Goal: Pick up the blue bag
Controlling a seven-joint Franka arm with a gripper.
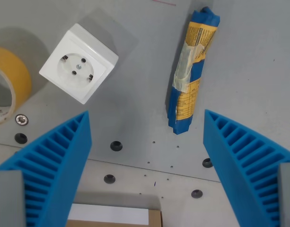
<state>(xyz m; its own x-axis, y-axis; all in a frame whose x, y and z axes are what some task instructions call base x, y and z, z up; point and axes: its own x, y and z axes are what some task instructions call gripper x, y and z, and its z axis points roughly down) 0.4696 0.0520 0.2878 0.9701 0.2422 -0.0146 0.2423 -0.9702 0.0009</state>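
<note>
The blue bag (191, 71) is a rolled-up packet with yellow label panels and a strip of clear tape. It lies lengthwise on the grey table, right of centre in the wrist view. My gripper (147, 146) is open, its two ribbed blue fingers (55, 161) wide apart at the bottom corners. The bag's near end lies between the fingers, closer to the one on the wrist view's right, and nothing is held.
A white socket block (79, 63) sits at the upper left. A roll of yellow tape (12, 82) lies at the left edge. The grey table (135, 118) has several screw holes, and a cardboard piece with a white label (111, 216) lies at the bottom.
</note>
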